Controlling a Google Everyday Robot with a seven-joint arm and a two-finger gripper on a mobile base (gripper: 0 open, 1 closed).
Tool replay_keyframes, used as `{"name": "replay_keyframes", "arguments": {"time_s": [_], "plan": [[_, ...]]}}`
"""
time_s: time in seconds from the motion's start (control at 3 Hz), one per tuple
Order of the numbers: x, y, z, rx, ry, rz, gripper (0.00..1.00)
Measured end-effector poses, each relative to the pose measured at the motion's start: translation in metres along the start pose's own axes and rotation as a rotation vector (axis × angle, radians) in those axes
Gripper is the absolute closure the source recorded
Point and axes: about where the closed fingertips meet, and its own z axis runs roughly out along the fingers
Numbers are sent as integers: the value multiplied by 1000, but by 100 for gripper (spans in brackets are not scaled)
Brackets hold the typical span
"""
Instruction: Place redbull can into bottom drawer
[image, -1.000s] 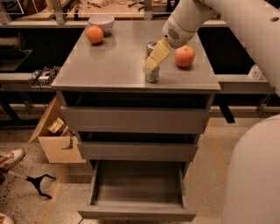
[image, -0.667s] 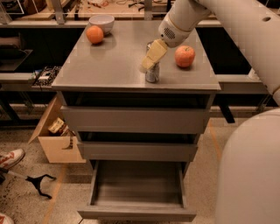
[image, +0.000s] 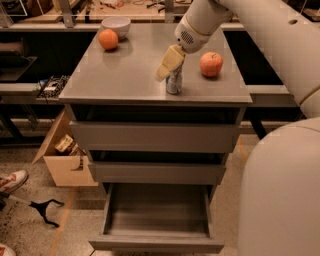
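White robot arm (image: 260, 30) reaches in from the upper right over the grey cabinet (image: 125, 80), whose two upper drawers are closed. Its bottom drawer (image: 157, 215) stands pulled out at floor level. A cardboard box (image: 62, 162) sits on the floor left of the cabinet. On the top, a white bowl (image: 116, 25) sits at the back left with an orange (image: 108, 39) just beside it, and a reddish fruit (image: 211, 64) lies to the right. The yellowish gripper (image: 170, 64) hangs at the top of the redbull can (image: 174, 85), which stands upright near the front edge; whether it grips the can I cannot tell
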Motion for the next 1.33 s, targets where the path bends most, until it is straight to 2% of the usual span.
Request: {"name": "replay_keyframes", "arguments": {"time_s": [0.33,0.67,1.0,1.33], "plan": [[-3,3,2,-12,-14,-17,49],[-3,6,2,-23,-30,-36,72],[3,26,-14,-25,-44,-148,96],[9,61,-29,-41,-39,-305,100]]}}
